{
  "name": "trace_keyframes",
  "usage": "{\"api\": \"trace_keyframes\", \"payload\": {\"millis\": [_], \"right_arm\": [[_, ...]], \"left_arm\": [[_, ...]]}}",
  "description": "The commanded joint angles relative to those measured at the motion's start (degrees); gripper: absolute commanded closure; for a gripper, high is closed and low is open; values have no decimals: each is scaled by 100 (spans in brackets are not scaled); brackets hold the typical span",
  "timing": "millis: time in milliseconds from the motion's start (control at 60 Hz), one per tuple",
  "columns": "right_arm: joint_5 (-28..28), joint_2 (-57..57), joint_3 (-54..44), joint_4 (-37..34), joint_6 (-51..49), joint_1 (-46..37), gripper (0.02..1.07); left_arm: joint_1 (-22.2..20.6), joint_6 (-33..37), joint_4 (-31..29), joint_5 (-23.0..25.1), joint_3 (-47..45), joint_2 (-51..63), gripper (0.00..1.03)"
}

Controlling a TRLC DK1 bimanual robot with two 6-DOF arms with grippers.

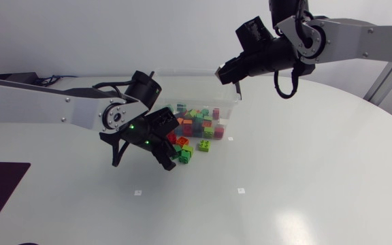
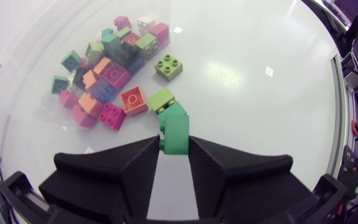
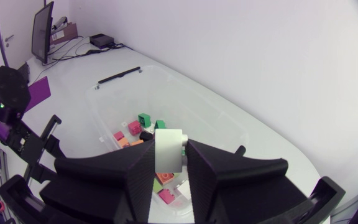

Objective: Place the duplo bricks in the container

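L gripper (image 2: 174, 148) sits low over the desk (image 1: 305, 177), fingers closed narrow on a green brick (image 2: 176, 129), just beside the loose bricks (image 2: 132, 99) on the desk. Past those is the clear container (image 1: 231, 102) w/ more bricks inside. R gripper (image 3: 170, 163) hangs above the container, fingers pinching a white brick (image 3: 168, 148).
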Motion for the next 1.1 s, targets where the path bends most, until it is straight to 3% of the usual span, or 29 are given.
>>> {"api": "trace_keyframes", "payload": {"millis": [0, 350, 550, 600, 650, 750, 783, 1083], "right_arm": [[-33, 235, 231, 101, 158, -59, 86], [-16, 1026, 925, 48, 193, -15, 86], [142, 1580, 1453, -286, 166, 108, 84], [178, 1720, 1567, -356, 149, 126, 77], [230, 1870, 1725, -514, 96, 143, 64], [415, 1993, 1813, -602, -18, 170, 17], [459, 1993, 1813, -602, -27, 178, 10], [564, 1509, 1400, -593, -132, 178, 7]], "left_arm": [[-37, 86, -86, 50, -191, -208, 72], [166, 86, -693, 269, 310, -1043, 72], [491, -63, -710, 392, 697, -1289, 72], [596, -178, -658, 436, 847, -1289, 72], [702, -301, -526, 480, 961, -1289, 72], [860, -547, -209, 612, 1172, -1237, 72], [886, -600, -130, 630, 1225, -1210, 72], [1106, -1118, 608, 735, 1980, -437, 71]]}}
